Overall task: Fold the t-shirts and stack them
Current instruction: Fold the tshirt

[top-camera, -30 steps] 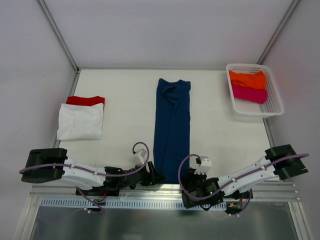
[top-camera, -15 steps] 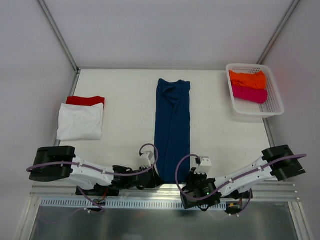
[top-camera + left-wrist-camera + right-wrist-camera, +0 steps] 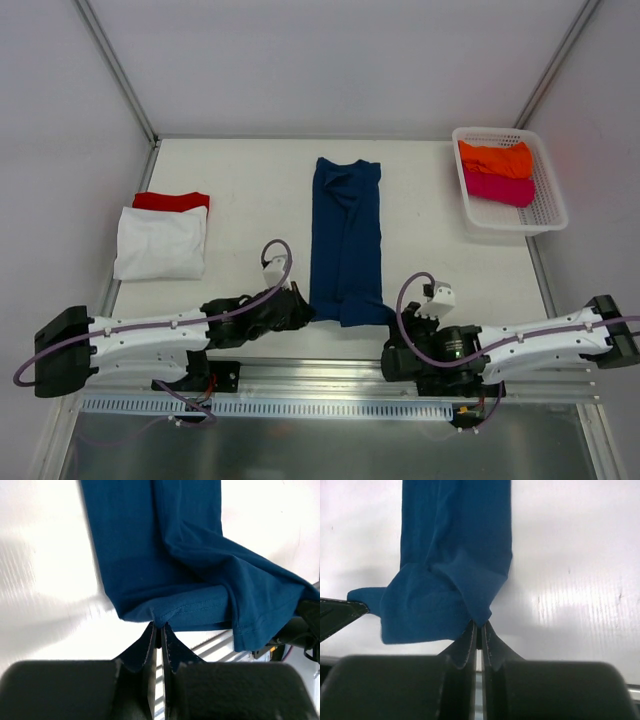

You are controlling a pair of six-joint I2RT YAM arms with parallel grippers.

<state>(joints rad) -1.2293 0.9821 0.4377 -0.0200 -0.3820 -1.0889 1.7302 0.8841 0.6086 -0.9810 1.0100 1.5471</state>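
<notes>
Centre frame: navy t-shirt (image 3: 346, 240) is laid lengthwise. Its lower hem corners are held clenched by left gripper (image 3: 159, 630) and right gripper (image 3: 479, 628).

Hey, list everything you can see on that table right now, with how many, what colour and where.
navy t-shirt: one, dark blue, folded into a long strip down the middle of the table, near end lifted
white t-shirt: one, white, folded, left side
red t-shirt: one, red, folded, showing past the white one's far edge
mesh basket: one, white plastic, far right corner
orange t-shirt: one, orange, in the basket's far end
magenta t-shirt: one, magenta, in the basket, just nearer than the orange one
table: one, white
left gripper: black, shut on the navy strip's near left corner
right gripper: black, shut on its near right corner
</notes>
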